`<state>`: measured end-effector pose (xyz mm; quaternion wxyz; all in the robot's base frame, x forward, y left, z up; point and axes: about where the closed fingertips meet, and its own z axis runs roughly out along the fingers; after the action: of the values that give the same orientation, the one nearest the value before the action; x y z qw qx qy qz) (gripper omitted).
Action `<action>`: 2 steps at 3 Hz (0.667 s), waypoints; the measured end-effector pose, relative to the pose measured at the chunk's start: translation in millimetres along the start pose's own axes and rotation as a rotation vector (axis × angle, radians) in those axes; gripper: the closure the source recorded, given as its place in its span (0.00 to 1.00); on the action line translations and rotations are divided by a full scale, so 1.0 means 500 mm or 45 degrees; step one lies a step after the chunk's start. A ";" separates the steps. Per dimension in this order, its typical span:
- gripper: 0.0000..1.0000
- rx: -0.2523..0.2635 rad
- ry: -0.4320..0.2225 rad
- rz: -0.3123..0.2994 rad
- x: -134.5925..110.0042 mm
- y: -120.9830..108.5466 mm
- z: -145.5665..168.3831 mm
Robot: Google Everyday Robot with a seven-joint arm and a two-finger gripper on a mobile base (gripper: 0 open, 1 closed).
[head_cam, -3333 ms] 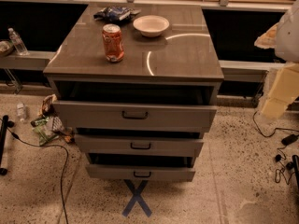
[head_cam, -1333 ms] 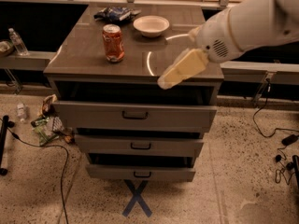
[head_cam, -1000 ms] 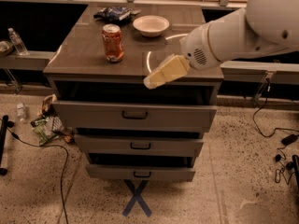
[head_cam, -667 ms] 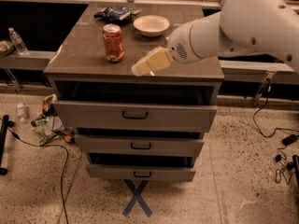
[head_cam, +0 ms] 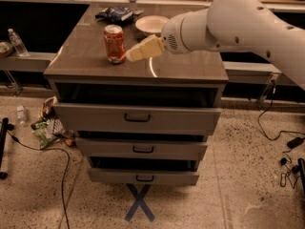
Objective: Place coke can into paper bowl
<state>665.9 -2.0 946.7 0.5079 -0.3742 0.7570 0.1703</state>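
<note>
**Coke can upright on the bench, gripper at its right side**

The coke can [head_cam: 115,44] stands upright in the upper left-centre of the frame, on the left half of the bench [head_cam: 190,66]. Its long axis is vertical and its silver top rim faces up. The paper bowl [head_cam: 151,24] sits above and to the right of the can, well apart from it, near the bench's far edge. A dark snack bag [head_cam: 116,14] lies just left of the bowl, behind the can.

The white arm [head_cam: 228,23] enters from the upper right and slopes down to the left across the bench. The pale gripper [head_cam: 130,57] tapers like a wedge and points left and slightly downward. Its tip is level with the can's lower half, just beside the can's right side. Whether it touches the can cannot be told, but the gripper is open. Below the bench top, three drawers [head_cam: 137,118] stand partly pulled out.
</note>
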 end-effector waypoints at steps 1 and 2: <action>0.00 -0.003 -0.051 0.019 0.000 0.003 0.023; 0.00 -0.044 -0.159 0.063 -0.019 0.009 0.103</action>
<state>697.5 37.5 932.7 0.5434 -0.3527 0.7297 0.2189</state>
